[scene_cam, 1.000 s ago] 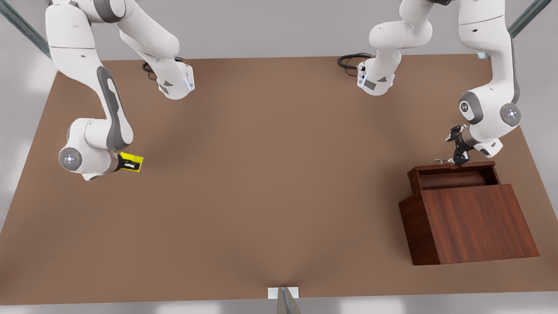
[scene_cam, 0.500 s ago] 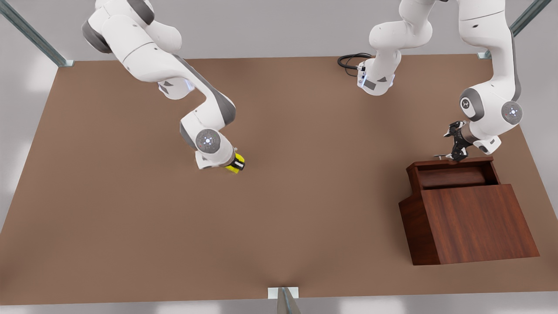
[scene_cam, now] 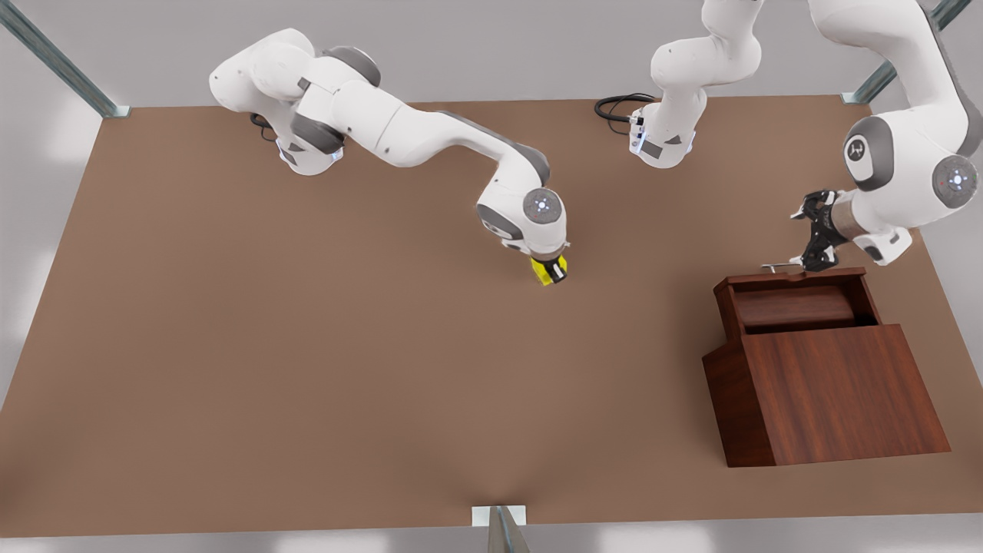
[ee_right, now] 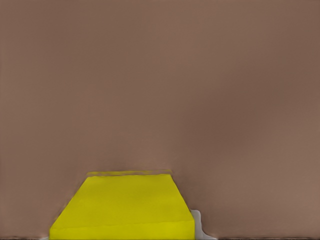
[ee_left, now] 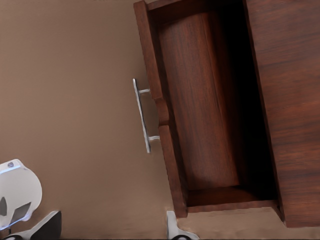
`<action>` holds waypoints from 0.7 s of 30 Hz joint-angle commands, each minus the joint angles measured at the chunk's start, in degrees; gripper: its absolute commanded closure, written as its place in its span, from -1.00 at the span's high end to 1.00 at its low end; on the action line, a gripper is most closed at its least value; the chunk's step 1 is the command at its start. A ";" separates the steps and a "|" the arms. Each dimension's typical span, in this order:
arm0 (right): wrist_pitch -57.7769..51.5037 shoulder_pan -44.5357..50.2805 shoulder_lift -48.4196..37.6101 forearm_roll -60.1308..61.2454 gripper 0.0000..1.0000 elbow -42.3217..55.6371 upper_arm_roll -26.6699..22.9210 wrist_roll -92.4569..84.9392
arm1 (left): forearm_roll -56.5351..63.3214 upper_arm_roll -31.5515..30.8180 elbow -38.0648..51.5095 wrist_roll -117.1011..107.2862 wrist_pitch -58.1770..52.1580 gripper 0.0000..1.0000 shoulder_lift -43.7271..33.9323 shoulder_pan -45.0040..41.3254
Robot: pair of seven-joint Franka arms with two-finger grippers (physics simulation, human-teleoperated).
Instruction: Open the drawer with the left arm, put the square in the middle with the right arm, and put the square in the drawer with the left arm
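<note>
Carrying the square (scene_cam: 550,270) over the tabletop (scene_cam: 307,346).
We see the box (scene_cam: 829,392) at 4 o'clock, drawer (scene_cam: 795,303) open; left gripper (scene_cam: 815,244), fingers apart, above its handle (scene_cam: 782,267); right gripper (scene_cam: 554,269) pinches the cube near centre.

Two white jointed arms (scene_cam: 415,138) (scene_cam: 914,115), grey joint covers, round lit caps; black grippers; black cable (scene_cam: 618,107) coiled at base.
</note>
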 commanded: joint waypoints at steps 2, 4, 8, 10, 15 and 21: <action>-0.20 1.72 1.34 0.41 -0.03 2.24 -2.29 0.02 | -0.53 -3.69 9.97 21.23 -4.36 1.00 2.39 -1.25; -0.11 2.24 2.31 0.06 -0.01 2.16 -2.46 -0.42 | 1.14 -7.65 15.78 39.26 -4.54 1.00 5.82 -1.51; 0.85 4.27 4.24 -0.90 0.96 1.98 -3.95 -0.51 | 1.76 -9.68 17.54 76.44 -6.47 1.00 7.23 -1.77; 0.86 4.80 4.42 -2.58 1.00 1.81 -4.48 -5.51 | 2.89 -13.71 20.17 77.07 -5.86 1.00 11.09 -2.39; 0.94 5.59 4.15 -2.58 1.00 1.72 -4.22 -7.54 | 5.18 -15.39 21.06 76.63 -6.39 1.00 12.50 -2.65; -13.03 -9.96 -19.83 -2.23 1.00 -11.28 -3.87 -27.56 | 4.57 -16.88 22.29 74.52 -5.51 1.00 14.87 -4.67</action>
